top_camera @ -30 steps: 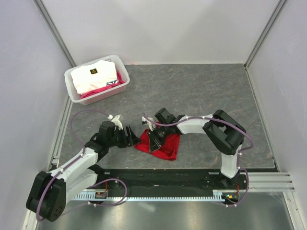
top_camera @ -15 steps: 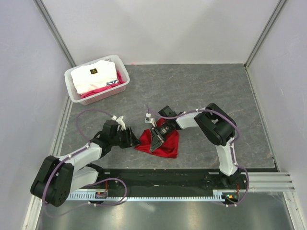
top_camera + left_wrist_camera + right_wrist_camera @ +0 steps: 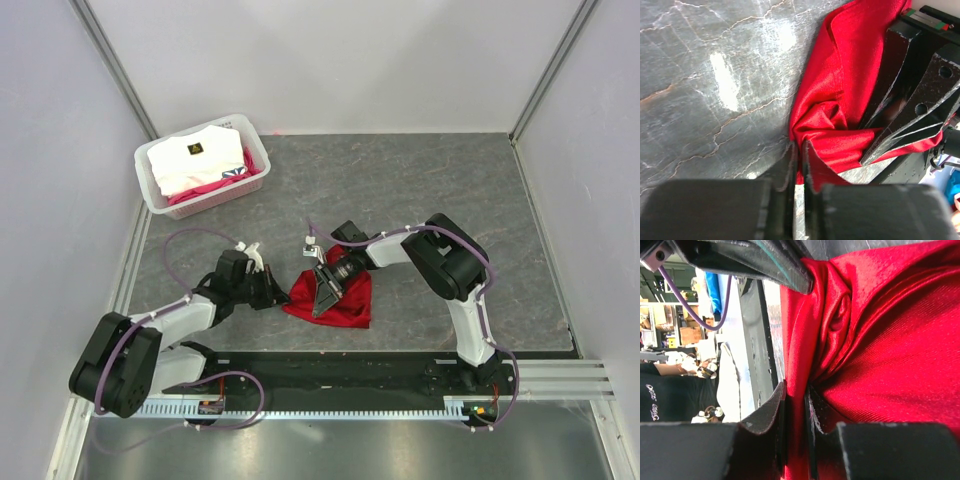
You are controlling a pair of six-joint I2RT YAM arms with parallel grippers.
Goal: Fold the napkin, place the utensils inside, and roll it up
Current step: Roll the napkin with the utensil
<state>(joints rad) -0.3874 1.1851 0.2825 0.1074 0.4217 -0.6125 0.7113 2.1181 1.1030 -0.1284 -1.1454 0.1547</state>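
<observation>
The red napkin (image 3: 348, 300) lies bunched on the grey table in front of the arms. My left gripper (image 3: 279, 293) is at its left corner. In the left wrist view the jaws (image 3: 799, 146) are pressed together with a sliver of the napkin (image 3: 840, 90) between the tips. My right gripper (image 3: 323, 298) lies over the cloth's middle, shut on a raised fold of the napkin (image 3: 900, 340), which fills the gap at the jaws (image 3: 796, 388). The two grippers face each other closely, a short stretch of cloth between them. The utensils are out of view.
A white basket (image 3: 150, 186) stands at the back left, holding folded white fabric (image 3: 195, 158) with pink showing underneath. Grey walls close in the table on three sides. A black rail (image 3: 340, 372) runs along the near edge.
My left gripper went from open to shut at the napkin's left corner. The right arm was already over the cloth a second ago and has since held its grip.
</observation>
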